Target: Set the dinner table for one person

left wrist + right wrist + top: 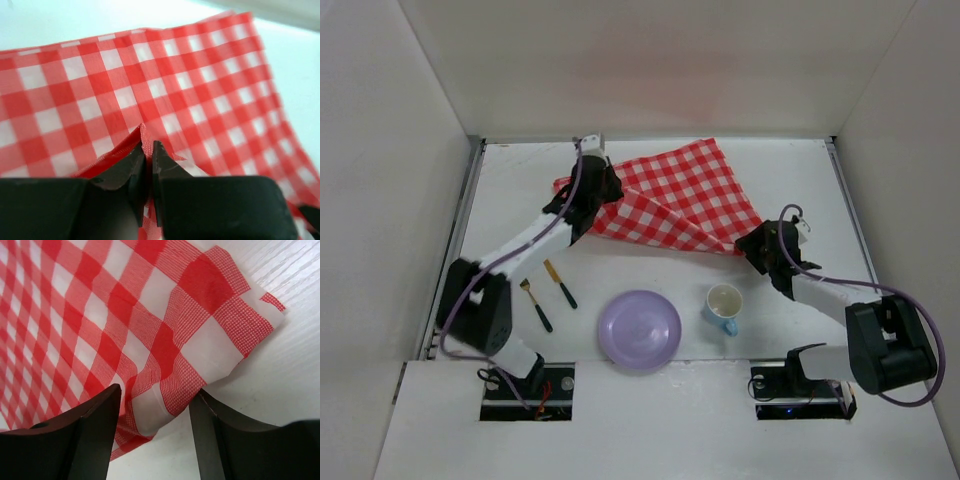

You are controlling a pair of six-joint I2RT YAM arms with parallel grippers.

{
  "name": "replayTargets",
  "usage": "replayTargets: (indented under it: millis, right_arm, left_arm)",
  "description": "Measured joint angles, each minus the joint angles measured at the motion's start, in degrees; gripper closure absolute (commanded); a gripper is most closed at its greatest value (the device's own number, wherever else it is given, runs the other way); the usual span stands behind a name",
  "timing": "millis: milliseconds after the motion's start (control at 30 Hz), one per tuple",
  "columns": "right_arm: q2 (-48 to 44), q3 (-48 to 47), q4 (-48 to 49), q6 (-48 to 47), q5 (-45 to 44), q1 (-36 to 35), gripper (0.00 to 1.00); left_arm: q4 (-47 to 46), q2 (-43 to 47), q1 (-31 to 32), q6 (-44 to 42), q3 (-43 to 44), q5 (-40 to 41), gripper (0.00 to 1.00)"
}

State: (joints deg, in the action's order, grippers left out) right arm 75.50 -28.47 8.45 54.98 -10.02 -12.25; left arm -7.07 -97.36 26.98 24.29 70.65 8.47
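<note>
Left-arm fingers (127,172) are clenching a raised pinch of the red-checked cloth (670,195) near its left end, toward the far-left corner of the bench (800,165). In the left wrist view the fold is standing up between them. That hold is probably meant for dragging or spreading the fabric, which is lying rumpled and folded over itself along the middle of the far edge rather than flat. Nearer the left edge, the fork (534,305) and the knife (560,283) are lying side by side, apart from each other and from the cloth, apparently parked there until a flat surface is ready for them. The lilac plate (639,328) is sitting by the middle of the near edge, and the pale cup (724,305) with its blue handle is sitting just beside it on the right, both off the cloth. Toward the right edge, the right-arm fingers (95,425) are standing apart, straddling the cloth's near-right corner without pinching it. They seem to be opening to let go of the corner they held.
</note>
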Motion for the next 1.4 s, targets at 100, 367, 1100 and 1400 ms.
replayTargets:
  millis: [100,367,1100,1400]
  right_arm:
    - [-2.1,1.44,0.26,-0.42,-0.04,-0.57,0.32]
    - [-6.51,1.49,-1.42,-2.91,-2.19,-0.59,0.29]
    - [-13.31,0.35,-1.55,-7.02,-6.14,-5.84,0.27]
    - [-13.22,0.37,-2.08,-7.02,-6.25,-5.9,0.25]
  left_arm:
    - [-3.8,17.0,1.27,0.59,-12.7,1.7,0.77]
    - [-3.1,43.76,2.01,4.33,-38.18,6.8,0.44]
    - [-2.45,-6.27,-11.67,12.66,-14.99,8.81,0.89]
    - [0.28,-19.28,-12.87,12.81,2.95,6.14,0.94]
